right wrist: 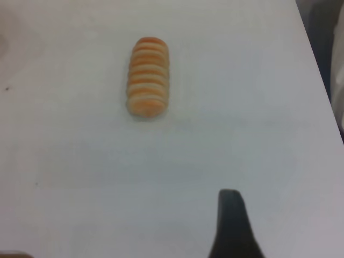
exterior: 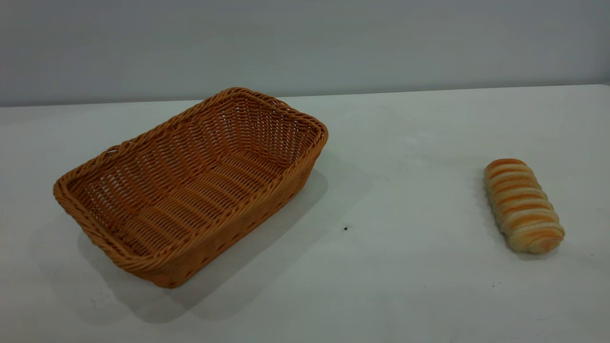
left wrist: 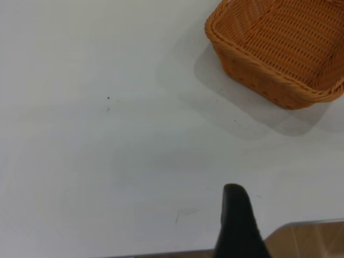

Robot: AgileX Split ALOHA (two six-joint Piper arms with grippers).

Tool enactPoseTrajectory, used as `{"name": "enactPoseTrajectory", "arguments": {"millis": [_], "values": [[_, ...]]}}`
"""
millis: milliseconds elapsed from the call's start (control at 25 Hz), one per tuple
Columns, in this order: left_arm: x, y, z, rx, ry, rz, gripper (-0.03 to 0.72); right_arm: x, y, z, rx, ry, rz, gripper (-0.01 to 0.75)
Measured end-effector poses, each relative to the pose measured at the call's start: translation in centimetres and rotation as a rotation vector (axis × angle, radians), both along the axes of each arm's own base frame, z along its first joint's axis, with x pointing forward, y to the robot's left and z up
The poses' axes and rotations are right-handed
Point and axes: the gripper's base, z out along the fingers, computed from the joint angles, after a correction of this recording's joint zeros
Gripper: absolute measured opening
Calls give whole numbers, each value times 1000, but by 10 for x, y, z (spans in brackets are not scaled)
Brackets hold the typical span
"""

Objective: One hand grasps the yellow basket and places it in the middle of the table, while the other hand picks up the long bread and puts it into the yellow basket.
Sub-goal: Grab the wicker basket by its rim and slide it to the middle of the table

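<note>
The yellow basket (exterior: 267,200) is a large orange-tan wicker basket. It stands empty and askew on the left half of the white table (exterior: 405,143). The long bread (exterior: 523,205), a small loaf with golden stripes on top, lies on the table at the right, well apart from the basket. Neither gripper shows in the exterior view. In the left wrist view a dark part of my left gripper (left wrist: 236,220) hangs over bare table, some way from the basket's corner (left wrist: 252,72). In the right wrist view a dark part of my right gripper (right wrist: 232,226) is above the table, short of the bread (right wrist: 148,76).
A small dark speck (exterior: 345,228) marks the table between basket and bread. A table edge with brown floor beyond (left wrist: 312,239) shows by the left gripper. Another table edge (right wrist: 317,70) runs past the bread in the right wrist view.
</note>
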Motion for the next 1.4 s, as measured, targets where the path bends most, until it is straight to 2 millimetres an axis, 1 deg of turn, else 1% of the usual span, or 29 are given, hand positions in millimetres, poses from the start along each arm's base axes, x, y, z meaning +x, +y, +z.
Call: {"name": "enactPoseTrajectory", "arguments": {"millis": [1000, 1400], "values": [[0, 0, 0, 0, 0, -1, 540, 0, 0, 0, 0, 0, 0, 550], [0, 1, 0, 0, 0, -71, 540, 0, 0, 0, 0, 0, 0, 550]]}}
